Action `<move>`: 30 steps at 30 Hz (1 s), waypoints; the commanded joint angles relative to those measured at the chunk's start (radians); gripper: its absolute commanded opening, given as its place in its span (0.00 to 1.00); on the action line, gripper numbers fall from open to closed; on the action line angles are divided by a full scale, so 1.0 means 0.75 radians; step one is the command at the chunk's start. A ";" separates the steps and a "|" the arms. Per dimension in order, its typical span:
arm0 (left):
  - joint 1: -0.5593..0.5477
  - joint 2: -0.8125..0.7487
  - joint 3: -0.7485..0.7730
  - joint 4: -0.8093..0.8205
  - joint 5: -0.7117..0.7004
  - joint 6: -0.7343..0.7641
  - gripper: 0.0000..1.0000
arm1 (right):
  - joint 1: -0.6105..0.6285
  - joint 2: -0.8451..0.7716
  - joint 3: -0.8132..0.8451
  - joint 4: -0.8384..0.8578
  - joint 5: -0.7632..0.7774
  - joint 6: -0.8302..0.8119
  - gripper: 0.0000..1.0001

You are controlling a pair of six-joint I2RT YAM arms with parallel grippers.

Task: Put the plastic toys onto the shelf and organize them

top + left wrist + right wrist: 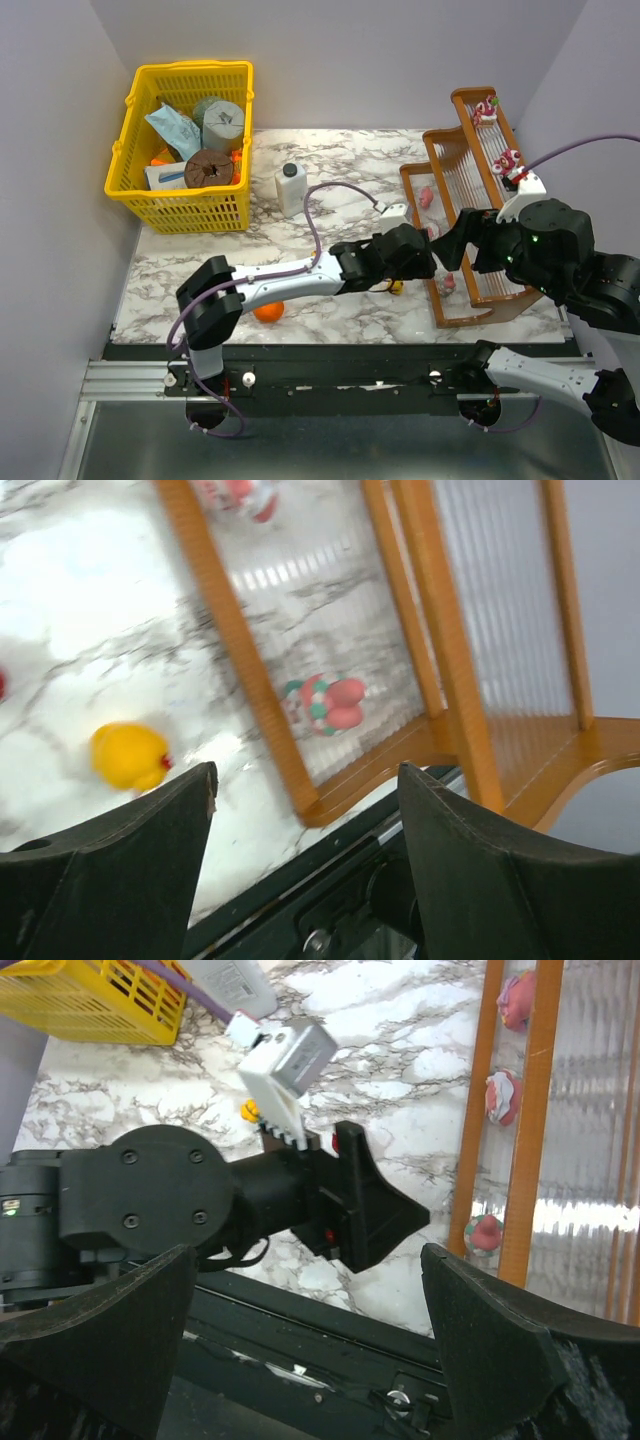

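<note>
Left jaws and right jaws both released, empty. Your yellow toy sits just beside the shelf: probably light, hard, slick, so pinch its round middle.

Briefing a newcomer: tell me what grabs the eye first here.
The bright yellow basket, back left, stuffed full. The black left arm and right arm nearly meet beside the wooden shelf at right, pink toys dotting its tiers.
</note>
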 commanded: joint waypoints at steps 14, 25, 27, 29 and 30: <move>0.253 -0.175 -0.401 -0.062 -0.058 -0.221 0.83 | -0.006 0.012 -0.094 0.119 -0.053 0.083 1.00; 0.279 -0.010 -0.338 0.075 -0.007 -0.156 0.80 | -0.004 0.028 -0.070 0.115 -0.008 0.061 1.00; 0.281 0.001 -0.340 0.085 0.001 -0.158 0.79 | -0.004 0.030 -0.066 0.111 -0.004 0.057 1.00; 0.285 0.015 -0.340 0.095 0.011 -0.166 0.78 | -0.006 0.032 -0.066 0.111 0.004 0.053 1.00; 0.287 0.021 -0.336 0.097 0.015 -0.172 0.77 | -0.006 0.032 -0.064 0.113 0.008 0.052 1.00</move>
